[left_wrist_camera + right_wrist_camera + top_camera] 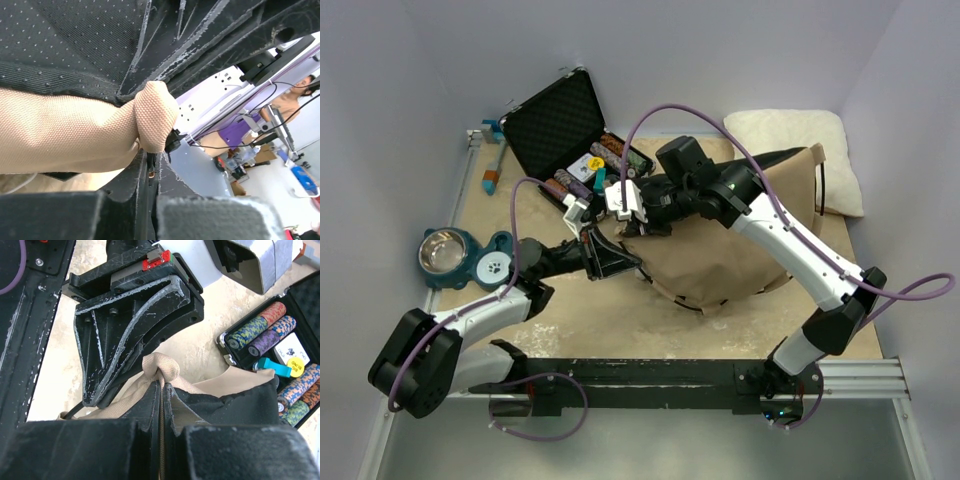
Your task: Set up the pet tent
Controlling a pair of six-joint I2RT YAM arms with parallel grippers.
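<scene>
The pet tent [740, 250] sits partly collapsed on the table, and both grippers meet at its raised left corner. My right gripper [163, 384] is shut on the tan fabric just below a bunched corner knob [161, 368], with the black floor panel [235, 400] beside it. My left gripper [154, 159] is shut on a thin dark pole end with a copper-coloured tip [150, 174], right under that tan knob [156, 117]. From above, the left gripper [625, 262] and right gripper [640, 226] nearly touch.
An open black case [570, 135] of coloured chips [270, 330] stands at the back left. A white pillow [790, 135] lies at the back right, partly under the tent. A teal pet bowl [450, 255] sits at the left edge, near a blue and orange tool [492, 165].
</scene>
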